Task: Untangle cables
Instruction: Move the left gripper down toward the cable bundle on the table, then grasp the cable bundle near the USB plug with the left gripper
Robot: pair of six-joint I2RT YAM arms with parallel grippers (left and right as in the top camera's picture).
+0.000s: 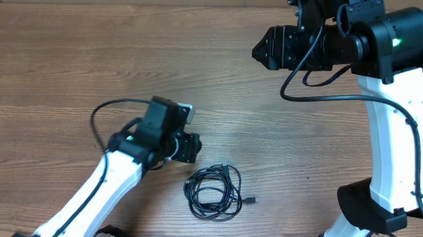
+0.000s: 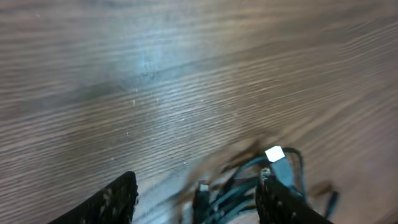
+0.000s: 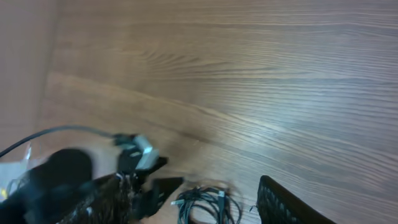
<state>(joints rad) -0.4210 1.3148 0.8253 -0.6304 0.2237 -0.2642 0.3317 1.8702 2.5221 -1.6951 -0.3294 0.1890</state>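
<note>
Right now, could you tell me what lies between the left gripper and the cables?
Only bare wooden table: the overhead view shows a short uncovered stretch between the left gripper and the cables.

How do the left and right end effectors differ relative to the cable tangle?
The left end effector is right beside the coiled tangle of thin black cables; the right end effector is well away, across the wooden table. The left one's wrist view shows plugs close up; the right one's shows the coil small. Both are open, holding nothing.
</note>
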